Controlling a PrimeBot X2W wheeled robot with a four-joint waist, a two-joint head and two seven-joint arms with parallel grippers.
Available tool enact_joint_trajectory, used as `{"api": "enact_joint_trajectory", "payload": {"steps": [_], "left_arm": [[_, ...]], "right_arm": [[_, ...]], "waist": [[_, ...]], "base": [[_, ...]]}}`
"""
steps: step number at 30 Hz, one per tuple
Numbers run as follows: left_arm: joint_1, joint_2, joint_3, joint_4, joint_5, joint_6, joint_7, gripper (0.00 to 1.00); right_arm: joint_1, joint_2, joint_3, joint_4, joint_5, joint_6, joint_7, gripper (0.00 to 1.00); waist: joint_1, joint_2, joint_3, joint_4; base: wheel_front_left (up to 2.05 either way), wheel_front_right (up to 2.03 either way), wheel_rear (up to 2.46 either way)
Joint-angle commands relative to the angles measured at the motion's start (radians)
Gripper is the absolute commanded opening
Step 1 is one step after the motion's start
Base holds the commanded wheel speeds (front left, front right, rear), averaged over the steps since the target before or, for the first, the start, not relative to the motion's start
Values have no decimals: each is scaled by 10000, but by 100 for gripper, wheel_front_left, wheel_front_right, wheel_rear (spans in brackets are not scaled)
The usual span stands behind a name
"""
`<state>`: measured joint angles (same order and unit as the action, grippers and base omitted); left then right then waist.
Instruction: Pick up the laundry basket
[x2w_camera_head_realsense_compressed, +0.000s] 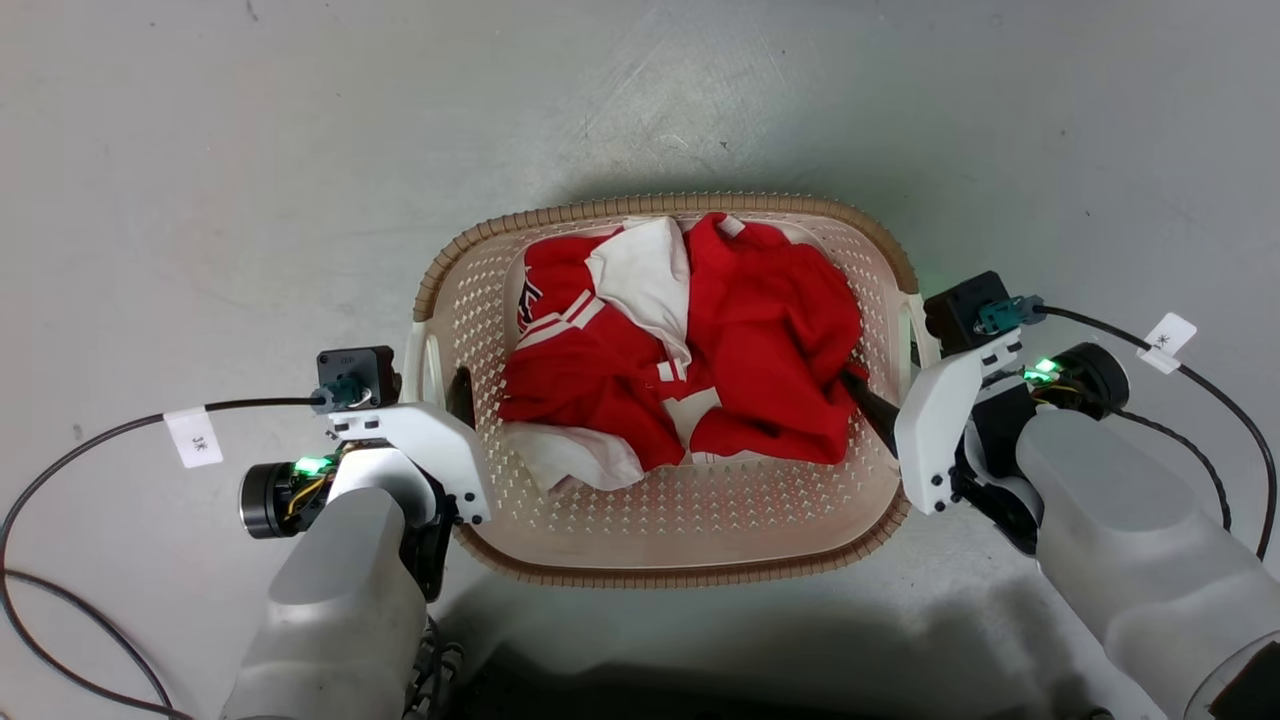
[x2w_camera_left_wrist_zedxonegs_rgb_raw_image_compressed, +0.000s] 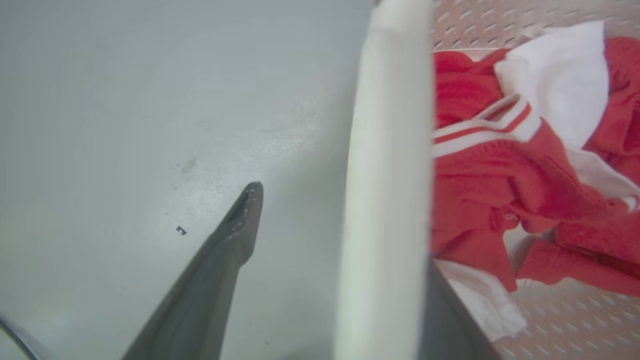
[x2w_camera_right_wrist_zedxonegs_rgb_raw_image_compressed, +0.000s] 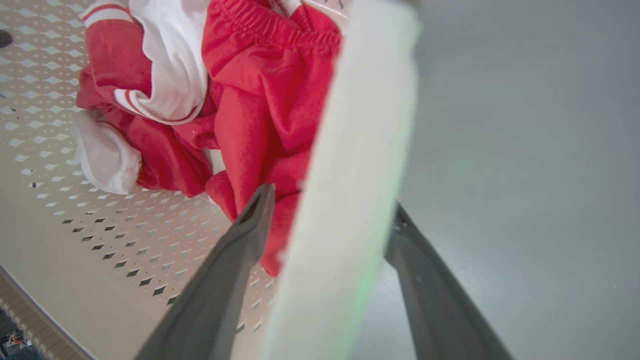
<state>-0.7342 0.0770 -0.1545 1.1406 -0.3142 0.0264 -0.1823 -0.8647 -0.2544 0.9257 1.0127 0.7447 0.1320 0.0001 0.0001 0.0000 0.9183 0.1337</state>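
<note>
The laundry basket (x2w_camera_head_realsense_compressed: 690, 574) sits on the grey floor in the middle of the head view, cream with a brown rim, holding red and white clothes (x2w_camera_head_realsense_compressed: 700, 350). My left gripper (x2w_camera_head_realsense_compressed: 437, 388) is open and straddles the white left handle (x2w_camera_left_wrist_zedxonegs_rgb_raw_image_compressed: 390, 150): one finger (x2w_camera_left_wrist_zedxonegs_rgb_raw_image_compressed: 235, 235) stands outside over the floor with a clear gap, the other inside the basket. My right gripper (x2w_camera_head_realsense_compressed: 893, 392) is open astride the white right handle (x2w_camera_right_wrist_zedxonegs_rgb_raw_image_compressed: 360, 150), one finger (x2w_camera_right_wrist_zedxonegs_rgb_raw_image_compressed: 240, 245) inside by the red cloth, the other outside close against the handle.
Bare grey floor (x2w_camera_head_realsense_compressed: 640, 90) surrounds the basket on all sides. Black cables with white tags (x2w_camera_head_realsense_compressed: 195, 438) trail from both wrists across the floor. My dark base shows at the bottom edge below the basket.
</note>
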Motion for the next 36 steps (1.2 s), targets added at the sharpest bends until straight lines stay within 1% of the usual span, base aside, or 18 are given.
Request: {"api": "enact_joint_trajectory", "payload": {"steps": [1, 2, 3, 4, 5, 6, 8, 11, 18, 22, 29, 33, 36], "left_arm": [[-104, -1, -41, 93, -19, 7, 10, 100], [-142, -21, -62, 127, -30, 11, -23, 90], [-142, -21, -62, 127, -30, 11, -23, 90], [-180, -42, -80, 179, -56, 25, -13, 60], [-201, -66, -91, 238, -89, -1, 39, 22], [-259, -64, -110, 349, -148, 25, -63, 0], [-298, -55, -119, 407, -156, 98, -119, 0], [-350, -86, -149, 511, -218, 130, -176, 0], [-296, -66, -155, 770, -456, 35, -122, 0], [-76, -108, -209, 986, -577, -49, 82, 0], [189, -177, -435, 1216, -789, -409, 702, 0], [310, -209, -754, 1263, -979, -712, 1222, 0], [428, -242, -1144, 1174, -1327, -943, 1664, 0]], "right_arm": [[-140, -73, 87, 175, 120, -24, -51, 100], [-180, -57, 137, 212, 199, -25, -78, 100], [-180, -57, 137, 212, 199, -25, -78, 100], [-233, -42, 186, 265, 287, -32, -117, 96], [-246, 3, 221, 297, 440, -39, -66, 52], [-322, 6, 415, 318, 683, -81, -114, 0], [-341, -10, 573, 301, 846, -18, -118, 0], [-331, -55, 782, 275, 1123, -16, -134, 0], [-73, -66, 1298, 165, 1749, 45, -123, 0], [216, 13, 1563, 207, 2185, 45, -8, 0], [723, 144, 2011, 275, 2937, 47, 484, 0], [951, 228, 2231, 337, 3306, 47, 852, 0], [1111, 320, 2367, 354, 3615, 49, 1164, 0]], "waist": [[-1, 0, 58, -2], [-1, 0, 88, -1], [-1, 0, 88, -1], [-1, 0, 116, -2], [-1, 0, 140, -4], [-1, 0, 169, -18], [-1, 0, 154, -14], [-1, 0, 100, 0], [-1, 0, -403, -14], [-1, 0, -1122, -88], [-1, 0, -2692, -324], [-1, 0, -3536, -540], [-1, 0, -4152, -726]], "base": [[0, 0, 0], [0, 0, 0], [0, 0, 0], [0, 0, 0], [0, 0, 0], [0, 0, 0], [0, 0, 0], [0, 0, 0], [0, 0, 0], [0, 0, 0], [0, 0, 0], [0, 0, 0], [0, 0, 0]]}}
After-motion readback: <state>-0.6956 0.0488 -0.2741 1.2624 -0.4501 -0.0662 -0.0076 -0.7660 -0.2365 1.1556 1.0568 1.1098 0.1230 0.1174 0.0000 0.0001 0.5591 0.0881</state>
